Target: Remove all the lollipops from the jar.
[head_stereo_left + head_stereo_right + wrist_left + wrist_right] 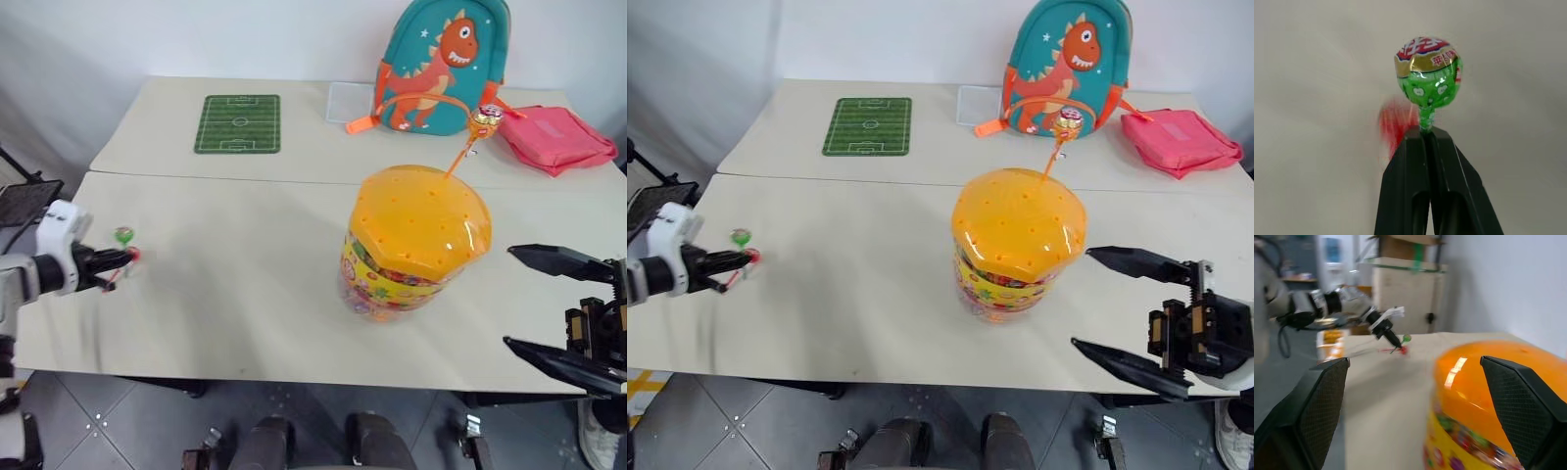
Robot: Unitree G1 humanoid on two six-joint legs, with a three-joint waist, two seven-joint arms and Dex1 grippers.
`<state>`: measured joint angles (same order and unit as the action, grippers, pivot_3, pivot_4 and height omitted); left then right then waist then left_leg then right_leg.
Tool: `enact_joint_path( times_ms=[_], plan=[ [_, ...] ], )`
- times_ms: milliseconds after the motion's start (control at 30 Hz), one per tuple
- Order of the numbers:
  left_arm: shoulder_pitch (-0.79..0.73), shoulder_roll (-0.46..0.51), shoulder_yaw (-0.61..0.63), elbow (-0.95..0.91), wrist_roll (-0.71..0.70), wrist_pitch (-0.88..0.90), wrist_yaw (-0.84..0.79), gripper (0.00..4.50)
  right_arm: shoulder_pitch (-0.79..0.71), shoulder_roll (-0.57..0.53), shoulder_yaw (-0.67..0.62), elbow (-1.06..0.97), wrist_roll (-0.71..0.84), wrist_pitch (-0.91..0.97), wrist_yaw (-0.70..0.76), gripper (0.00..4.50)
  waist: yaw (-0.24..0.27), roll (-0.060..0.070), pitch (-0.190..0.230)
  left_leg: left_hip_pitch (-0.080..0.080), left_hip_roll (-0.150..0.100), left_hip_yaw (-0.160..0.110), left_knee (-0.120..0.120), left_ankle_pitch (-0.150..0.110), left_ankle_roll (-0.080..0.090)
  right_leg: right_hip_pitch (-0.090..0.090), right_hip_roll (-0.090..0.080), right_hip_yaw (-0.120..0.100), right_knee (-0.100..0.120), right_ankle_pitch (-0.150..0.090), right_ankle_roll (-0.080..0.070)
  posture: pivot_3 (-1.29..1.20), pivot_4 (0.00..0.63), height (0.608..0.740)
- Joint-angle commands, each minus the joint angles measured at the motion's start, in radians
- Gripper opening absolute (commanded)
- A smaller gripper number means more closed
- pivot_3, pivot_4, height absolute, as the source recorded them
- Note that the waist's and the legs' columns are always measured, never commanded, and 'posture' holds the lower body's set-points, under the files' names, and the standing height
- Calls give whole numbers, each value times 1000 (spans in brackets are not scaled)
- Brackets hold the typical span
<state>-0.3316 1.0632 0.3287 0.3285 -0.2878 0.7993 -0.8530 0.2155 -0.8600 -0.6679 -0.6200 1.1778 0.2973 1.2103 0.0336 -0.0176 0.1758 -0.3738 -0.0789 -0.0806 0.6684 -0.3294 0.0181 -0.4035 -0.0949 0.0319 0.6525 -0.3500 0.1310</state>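
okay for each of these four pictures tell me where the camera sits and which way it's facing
Left eye view: on the head, looking forward and down over the table and jar; both hands show.
Right eye view: same head, same scene.
Left wrist view: on the left wrist, along the left hand, shut on the green lollipop.
Right wrist view: on the right wrist, between the open right hand fingers, across the jar toward the left hand.
Shared: the jar, the green lollipop.

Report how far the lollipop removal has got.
Done: a red lollipop appears to lie on the table at the robot's left, though blurred. In hand: the left pincer is shut on the green lollipop, held over that same spot. Left: the orange lollipop is still stuck in the jar lid, at its far edge. The right pincer is open beside the jar.
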Motion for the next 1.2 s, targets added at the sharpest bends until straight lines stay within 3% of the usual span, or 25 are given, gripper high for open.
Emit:
enact_joint_path(
  times_ms=[33,267,400,533,667,733,833,933,1067,1200],
  plan=[
    [48,32,52,-114,-29,78,4,29,-16,-19,14,-21,10,19,51,4500,9,0,0,1,0,0,0,0,0,1,0,0,0,0,0,0,150,740],
    [67,18,46,-160,-41,140,28,29,-30,-10,78,-9,-54,18,109,4500,13,0,0,2,0,0,-3,0,1,4,0,-1,-6,0,0,0,150,740],
    [47,3,73,-192,-100,150,-7,994,-34,-1,45,31,-62,31,75,4500,7,0,0,2,0,0,-3,-1,0,4,0,-1,-6,0,0,0,150,740],
    [55,16,134,-230,-210,66,-167,2125,-23,8,-25,51,-26,73,-33,4500,-4,1,0,2,1,0,-3,-1,0,4,0,-1,-7,0,0,0,150,740],
    [39,23,184,-244,-272,-95,-321,2125,-17,-9,-99,112,45,167,-156,4500,-9,1,0,3,1,0,-3,-1,0,5,0,-2,-9,0,0,0,150,740],
    [2,7,198,-273,-329,-144,-387,2125,-27,-19,-120,152,1,181,-213,4500,-10,1,0,3,1,0,-3,-1,0,6,0,-2,-9,0,-1,0,150,740],
    [-23,-25,172,-355,-387,-175,-433,2125,-65,-100,-86,195,-44,280,-338,4500,-12,4,0,3,1,1,-3,-1,0,6,0,-1,-9,0,-1,0,150,740],
    [-43,-65,158,-396,-410,-202,-416,2125,-158,-115,-49,216,-33,322,-439,4500,-19,7,-1,4,1,3,-4,0,0,5,0,-1,-9,0,-1,0,150,740],
    [-17,-334,18,-657,-509,-219,-283,2907,-447,-178,144,278,48,501,-646,4500,-25,10,-2,4,3,5,-2,0,0,5,1,-1,-8,0,-2,0,150,740],
    [-59,-467,-25,-729,-486,-309,-189,4071,-657,-153,271,320,52,576,-710,4500,-32,7,0,1,4,4,-2,0,0,2,2,-2,-8,0,-2,0,150,740]
  ],
)
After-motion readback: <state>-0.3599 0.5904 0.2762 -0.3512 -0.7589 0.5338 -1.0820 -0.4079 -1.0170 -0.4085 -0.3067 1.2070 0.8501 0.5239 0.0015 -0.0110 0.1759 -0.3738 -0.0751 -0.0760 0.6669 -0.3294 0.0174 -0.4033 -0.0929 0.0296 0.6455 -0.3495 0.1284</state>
